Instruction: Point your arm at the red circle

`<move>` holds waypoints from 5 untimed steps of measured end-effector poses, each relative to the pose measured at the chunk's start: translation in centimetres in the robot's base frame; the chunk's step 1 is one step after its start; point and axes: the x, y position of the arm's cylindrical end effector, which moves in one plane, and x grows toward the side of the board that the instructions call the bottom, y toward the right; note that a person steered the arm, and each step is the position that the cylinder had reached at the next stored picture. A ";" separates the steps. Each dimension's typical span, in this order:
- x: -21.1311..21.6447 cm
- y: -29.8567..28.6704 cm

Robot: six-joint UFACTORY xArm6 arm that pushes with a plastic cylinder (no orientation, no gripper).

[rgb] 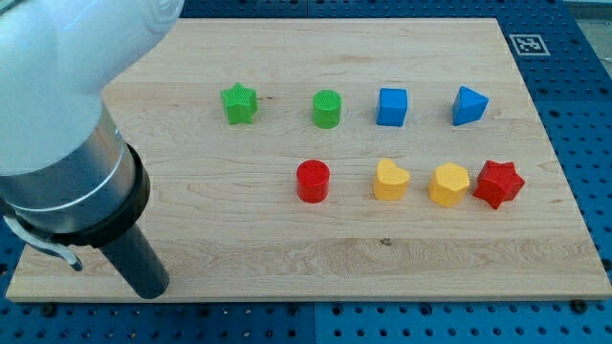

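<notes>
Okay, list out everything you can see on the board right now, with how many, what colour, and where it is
green star: 1, green, top row, furthest to the view's left
green circle: 1, green, top row, second
blue cube: 1, blue, top row, third
blue triangle: 1, blue, top row, view's right
red circle: 1, red, bottom row, leftmost
yellow heart: 1, yellow, bottom row, second
yellow hexagon: 1, yellow, bottom row, third
red star: 1, red, touching the hexagon's right side
board: 1, light wood
my tip: 1, dark rod, view's bottom left, far from every block
</notes>
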 end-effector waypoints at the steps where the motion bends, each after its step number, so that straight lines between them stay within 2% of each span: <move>1: 0.0 0.0; 3: -0.4 0.2; 5: -8.4 0.8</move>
